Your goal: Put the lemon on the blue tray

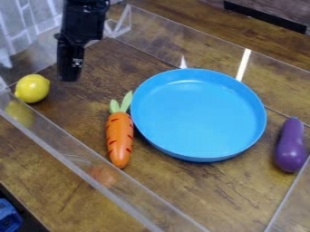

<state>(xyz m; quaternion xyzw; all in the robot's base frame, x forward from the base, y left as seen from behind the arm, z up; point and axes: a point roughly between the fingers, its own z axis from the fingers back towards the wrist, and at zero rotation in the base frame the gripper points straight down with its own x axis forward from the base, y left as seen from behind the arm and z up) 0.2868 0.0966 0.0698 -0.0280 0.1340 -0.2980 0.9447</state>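
Note:
The lemon (33, 88) is a small yellow rounded fruit lying on the wooden table at the far left. Nothing holds it. My gripper (71, 69) hangs from the dark arm a little to the right of the lemon and behind it, pointing down, clear of the fruit. Its dark fingers read as one narrow shape, so I cannot tell whether they stand apart. The blue tray (198, 113) is a large round plate in the middle right of the table, and nothing lies on it.
An orange carrot (118, 136) with a green top lies just left of the tray. A purple eggplant (289, 145) lies at the tray's right. A clear plastic wall (85, 168) runs along the table's front edge.

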